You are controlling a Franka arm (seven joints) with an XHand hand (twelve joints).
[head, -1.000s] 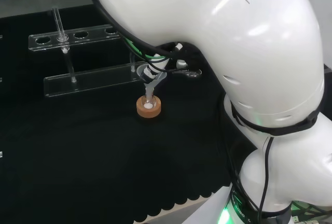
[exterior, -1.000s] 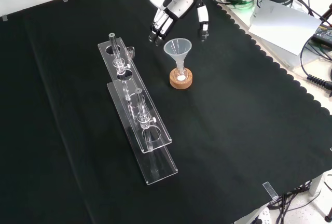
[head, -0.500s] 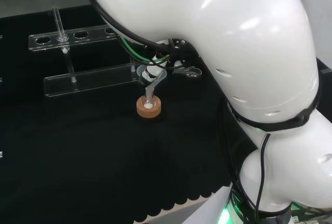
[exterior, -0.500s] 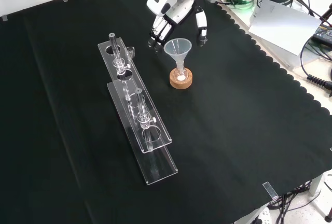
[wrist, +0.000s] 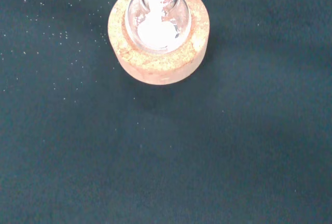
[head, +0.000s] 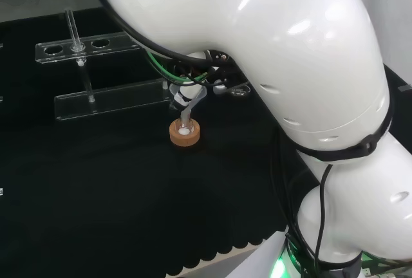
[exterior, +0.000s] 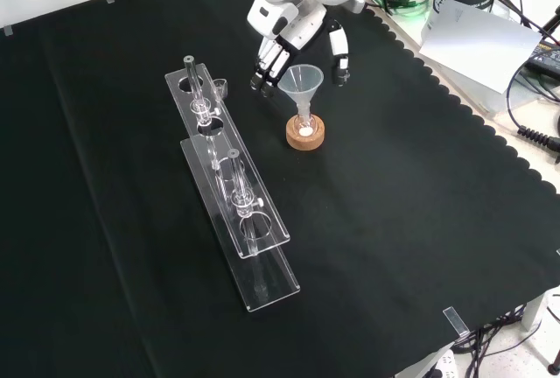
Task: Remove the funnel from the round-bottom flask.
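A clear funnel (exterior: 301, 83) stands with its stem in a small round-bottom flask (exterior: 304, 127) that sits in a cork ring (exterior: 305, 136). The wrist view has the flask (wrist: 158, 24) with white powder at its bottom, in the cork ring (wrist: 158, 60). The hand (exterior: 293, 32) hangs just behind the funnel's rim in the front view, fingers (exterior: 267, 64) on one side and thumb (exterior: 339, 52) on the other, spread and straight, not touching it. In the head view the funnel (head: 188, 100) and cork ring (head: 185, 132) sit under the arm's big white link.
A long clear rack (exterior: 229, 185) holding glass tubes lies left of the flask in the front view, and far left in the head view as the rack (head: 103, 72). The cloth's scalloped edge (exterior: 455, 102) runs to the right, with cables and paper beyond.
The hand has come down and closer to the funnel, its fingers and thumb now flanking the rim. Funnel, flask and rack have not moved.
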